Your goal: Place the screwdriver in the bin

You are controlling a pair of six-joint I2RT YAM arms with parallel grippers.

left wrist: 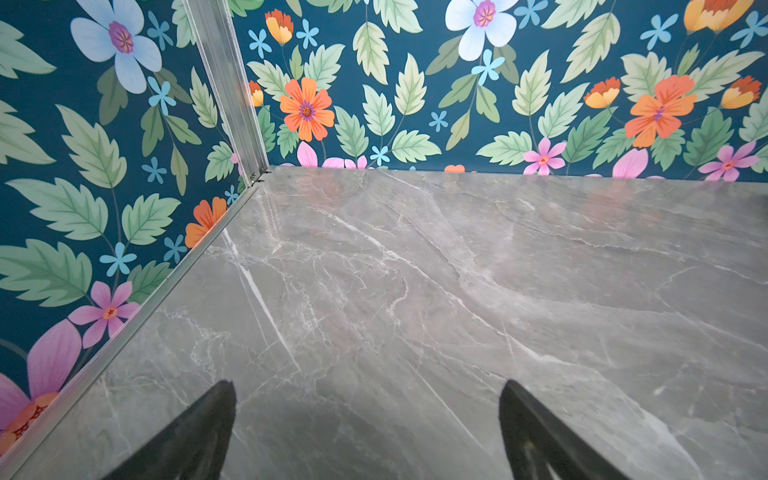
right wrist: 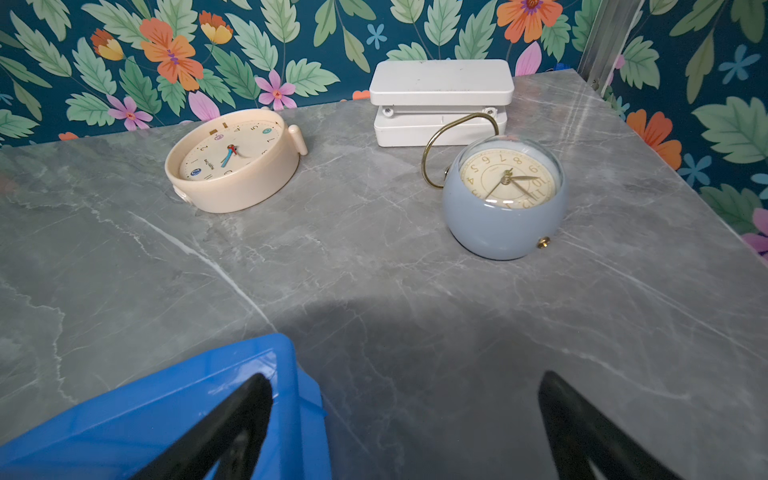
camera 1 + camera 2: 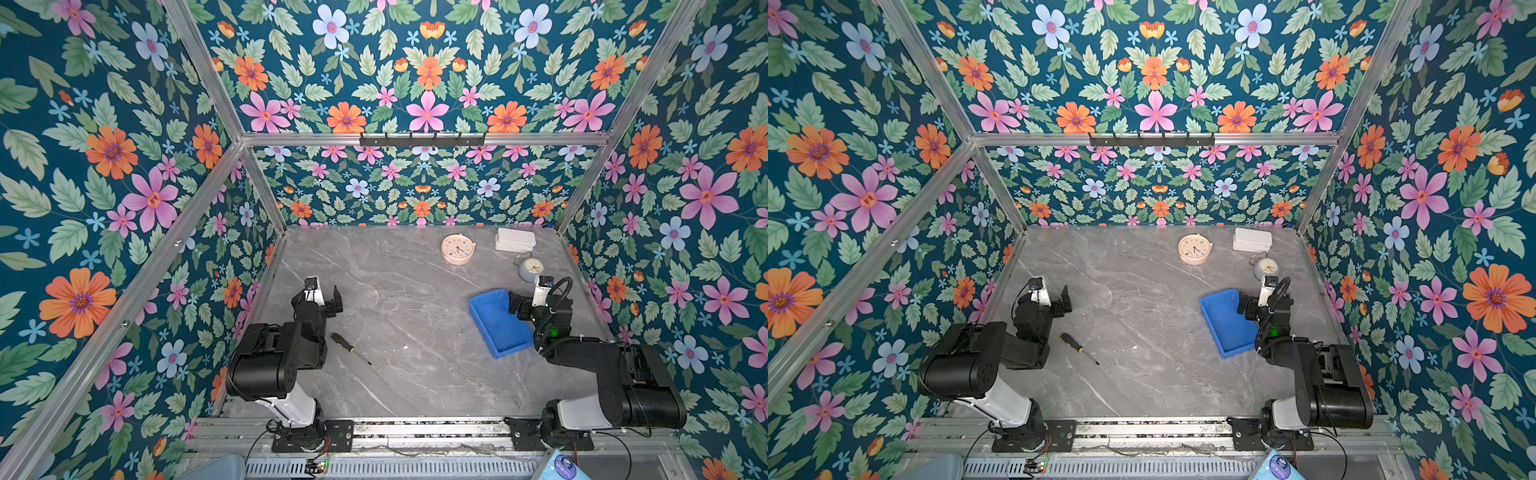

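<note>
Now | screwdriver [image 3: 351, 349] near left hand [image 3: 324, 293], apart | bin [image 3: 496, 332] seemingly beneath right hand [image 2: 407, 377]

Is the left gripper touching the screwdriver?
Apart. Both top views show bare tabletop between the screwdriver and the left gripper.

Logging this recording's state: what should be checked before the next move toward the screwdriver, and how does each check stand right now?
1. Screwdriver lies free on the marble table: ok.
2. Left hand open, empty: ok.
3. Left hand aimed at screwdriver: not ok; its wrist view shows only bare table.
4. Bin empty: ok.
5. Right hand open, empty: ok.
6. Right hand clear of bin: cannot tell; one finger overlaps its corner in the wrist view.
</note>
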